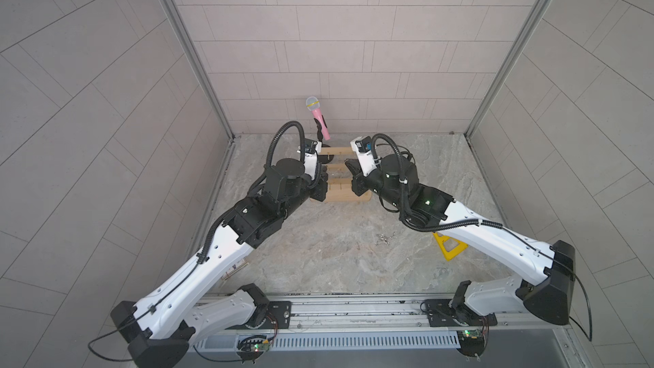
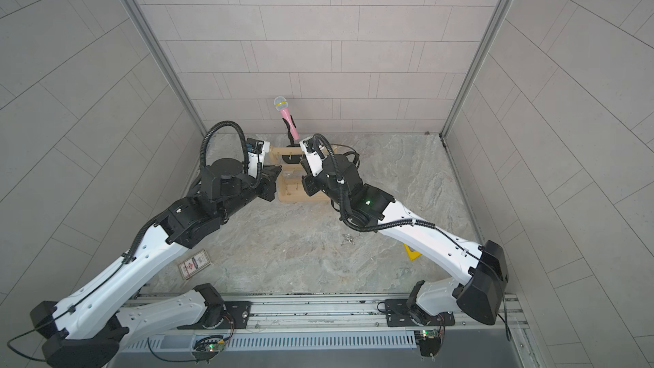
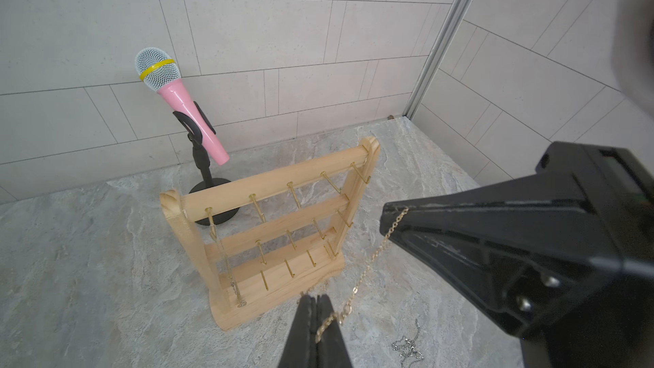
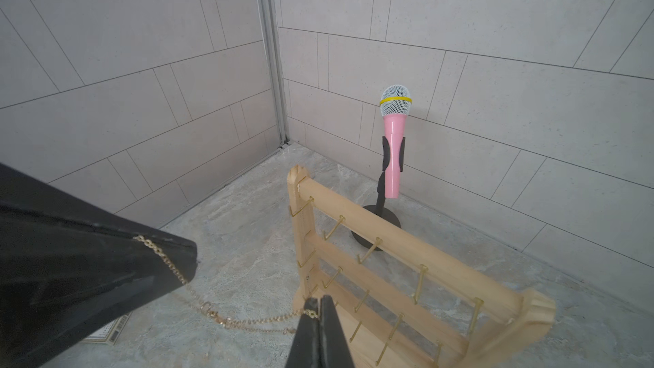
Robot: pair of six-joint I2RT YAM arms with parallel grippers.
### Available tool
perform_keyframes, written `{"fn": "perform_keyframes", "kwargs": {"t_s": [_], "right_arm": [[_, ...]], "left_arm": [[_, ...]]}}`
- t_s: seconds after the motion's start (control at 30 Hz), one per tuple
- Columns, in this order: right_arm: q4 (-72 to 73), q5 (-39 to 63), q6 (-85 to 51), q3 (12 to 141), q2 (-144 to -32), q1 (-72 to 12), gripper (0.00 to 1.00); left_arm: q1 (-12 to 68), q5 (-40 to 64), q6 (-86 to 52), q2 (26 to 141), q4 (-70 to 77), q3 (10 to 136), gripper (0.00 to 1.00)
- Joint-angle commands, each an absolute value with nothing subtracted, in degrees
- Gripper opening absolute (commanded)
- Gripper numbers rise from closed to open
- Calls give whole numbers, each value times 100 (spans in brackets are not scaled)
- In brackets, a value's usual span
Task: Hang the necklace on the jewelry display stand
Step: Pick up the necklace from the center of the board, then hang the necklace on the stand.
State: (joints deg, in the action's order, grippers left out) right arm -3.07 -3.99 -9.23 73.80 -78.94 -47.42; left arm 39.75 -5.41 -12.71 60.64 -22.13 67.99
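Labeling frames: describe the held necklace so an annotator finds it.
Find the wooden jewelry display stand. In front of it, the gold necklace is stretched between the left gripper and right gripper. Unlike the silver chain heaped on the table, it is gold and aloft.

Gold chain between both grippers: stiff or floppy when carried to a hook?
Likely floppy: the gold chain sags between the left gripper and right gripper, both pinched shut on it. Probably light; the links look fine. It may snag hooks on the jewelry display stand.

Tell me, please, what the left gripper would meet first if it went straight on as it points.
Probably the jewelry display stand, near its base, though depth from the left gripper is unclear.
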Motion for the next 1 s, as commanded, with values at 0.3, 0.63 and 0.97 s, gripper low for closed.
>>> {"fn": "perform_keyframes", "kwargs": {"t_s": [0.3, 0.63, 0.97], "right_arm": [[-700, 501, -598, 8329, -8804, -4126, 0], [-908, 765, -466, 8802, -9325, -3979, 0], [-962, 866, -502, 8935, -9505, -3876, 0]], "left_arm": [[3523, -308, -1653, 6663, -1223, 6471, 0], [3320, -255, -1830, 7000, -905, 6341, 0], [3165, -116, -1937, 7169, -741, 6279, 0]]}}
